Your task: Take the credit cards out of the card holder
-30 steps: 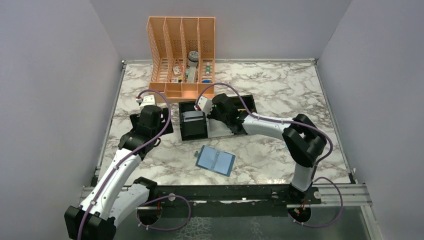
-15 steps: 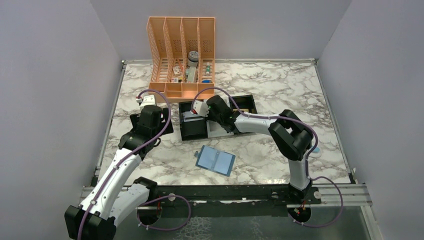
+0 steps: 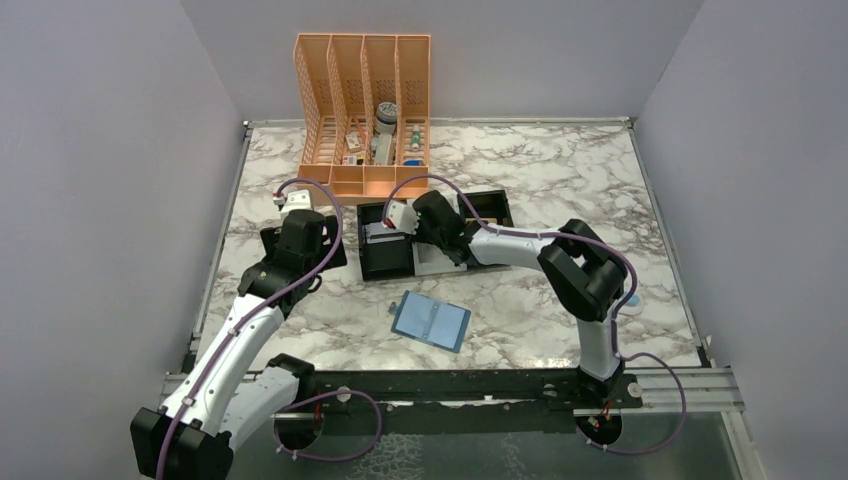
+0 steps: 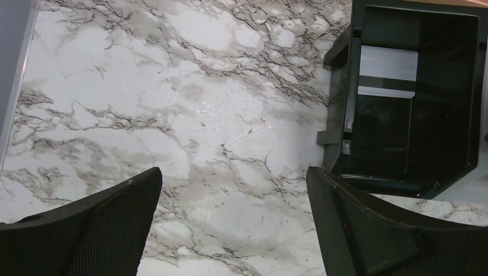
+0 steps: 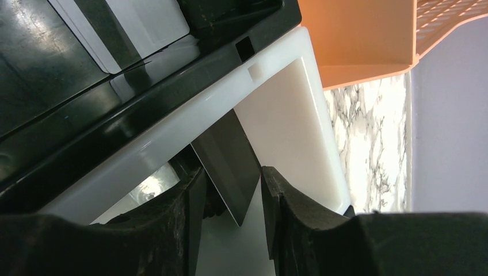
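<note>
While the left claw (image 4: pixel 233 172) gapes wide over the worktop (image 4: pixel 172 115), the right claw (image 5: pixel 230 172) stands narrowly parted around a black credit card (image 5: pixel 227 144) above the tray (image 5: pixel 172 126), grip unclear; the card holder (image 3: pixel 430 321) lies well apart.

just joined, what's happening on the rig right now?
The right pincer is over the black-and-white tray, with a dark credit card slanting between its parted jaws above the white compartment. The blue card holder lies open on the marble table, nearer the arm bases. The left pincer hovers open and empty beside the tray.
</note>
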